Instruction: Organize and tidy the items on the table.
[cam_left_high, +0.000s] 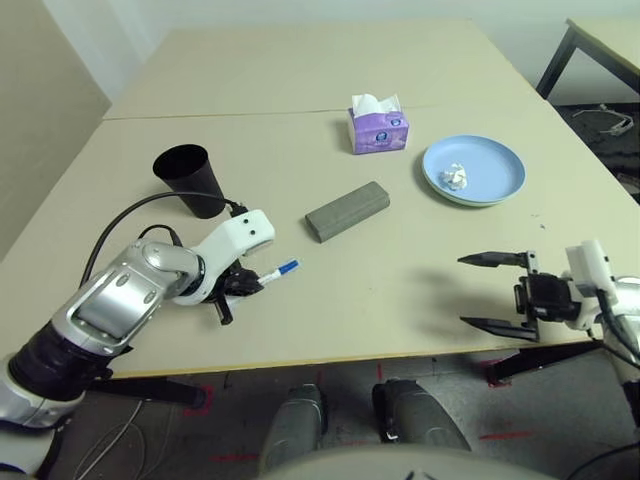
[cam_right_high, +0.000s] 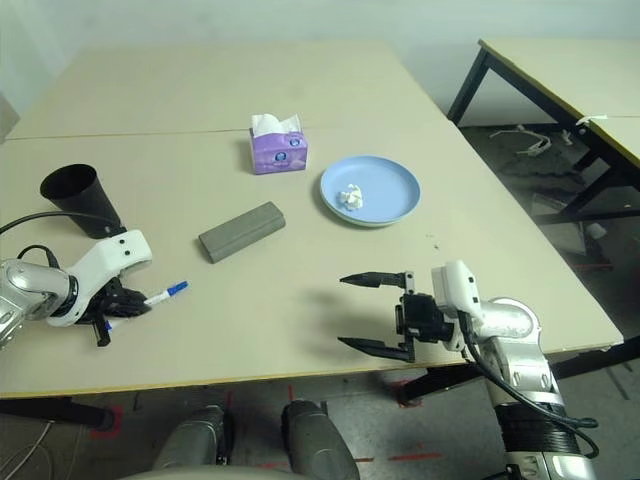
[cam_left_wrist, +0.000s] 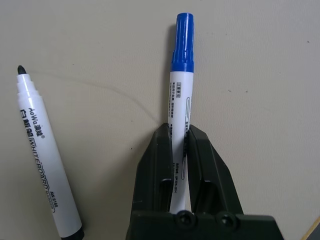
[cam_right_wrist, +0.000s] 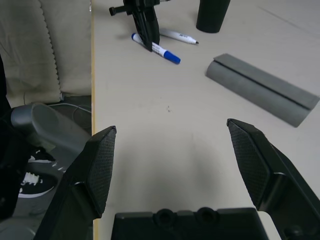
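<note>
Left eye view: left gripper (cam_left_high: 240, 283) low over the table (cam_left_high: 300, 60) near its front edge, toward the left corner, fingers clamped on the blue-capped marker (cam_left_high: 279, 271). Black cup (cam_left_high: 192, 180) stands just behind it. Grey glasses case (cam_left_high: 346, 210) lies mid-table, closed. Blue plate (cam_left_high: 500, 170) toward the right edge carries the white paper wad (cam_left_high: 455, 177). Purple tissue box (cam_left_high: 377, 125) sits by the seam. No sunglasses or green plate seen.

Right eye view: right gripper (cam_right_high: 372, 313) hovers near the front edge, jaws spread wide, holding nothing, well apart from every item.

Left wrist view: marker barrel pinched between the two fingers (cam_left_wrist: 155, 165), blue cap pointing away. Second marker (cam_left_wrist: 47, 160) lies on the table just beside it, apart from the gripper; its black tip shows bare at the far end.

Right wrist view: wide-open jaws frame bare tabletop; case, both markers and cup visible beyond.

Judgement: early to middle stage. Wad on plate looks settled. Held marker likely bound for the cup; second marker remains, and perhaps the case.
</note>
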